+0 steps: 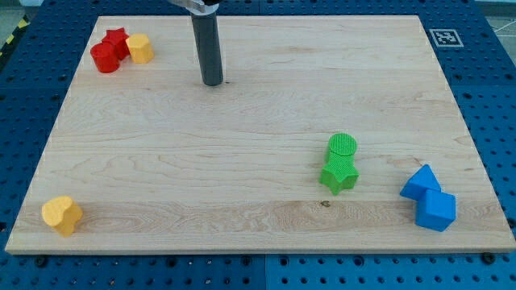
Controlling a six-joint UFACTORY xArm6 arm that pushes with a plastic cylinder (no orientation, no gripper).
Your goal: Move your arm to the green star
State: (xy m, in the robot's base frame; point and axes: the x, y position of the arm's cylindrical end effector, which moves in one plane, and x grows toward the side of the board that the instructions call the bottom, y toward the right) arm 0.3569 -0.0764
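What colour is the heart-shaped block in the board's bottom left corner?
Yellow: the yellow heart-shaped block, seen in the camera view.

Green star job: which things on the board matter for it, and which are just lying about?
Matter:
green star
my tip, far up-left of the star

Lying about:
green round block, touching the star
two red blocks
two yellow blocks
two blue blocks
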